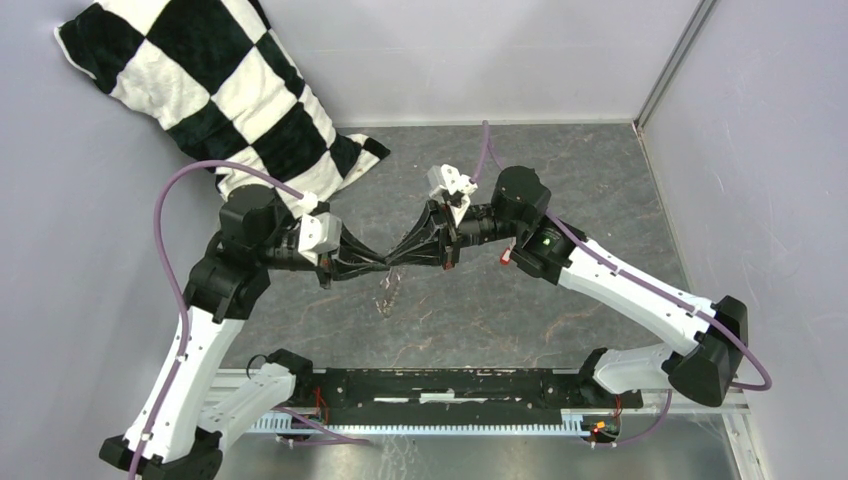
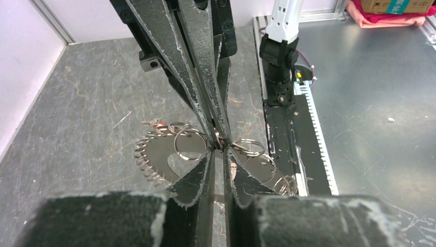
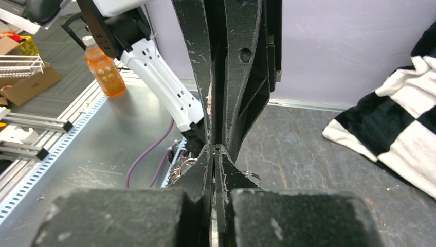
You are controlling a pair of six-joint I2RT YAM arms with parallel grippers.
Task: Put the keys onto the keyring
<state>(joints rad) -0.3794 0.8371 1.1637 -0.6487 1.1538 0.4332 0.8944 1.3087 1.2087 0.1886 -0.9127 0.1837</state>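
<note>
Grey stone-patterned desk (image 1: pixel 600 200) between pale lilac walls (image 1: pixel 500 50), checkered cloth (image 1: pixel 230 90) bunched at 11 o'clock. At centre, tip to tip — left claw (image 2: pixel 218 150) at a narrow slit, pinching thin metal of the keyring (image 2: pixel 157 154) beside a small split ring (image 2: pixel 188 144); right claw (image 3: pixel 214 149) pressed fully together, grip on anything impossible to tell. Toothed, hollow-centred disc of that keyring just toward 6 o'clock of the meeting tips in the overhead view — hanging or resting, unclear.

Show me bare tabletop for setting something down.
Free: back right, between the right arm and the right wall; front strip between the keyring and base rail. Crowded: centre where both jaws meet over it; checkered cloth covers back left.
</note>
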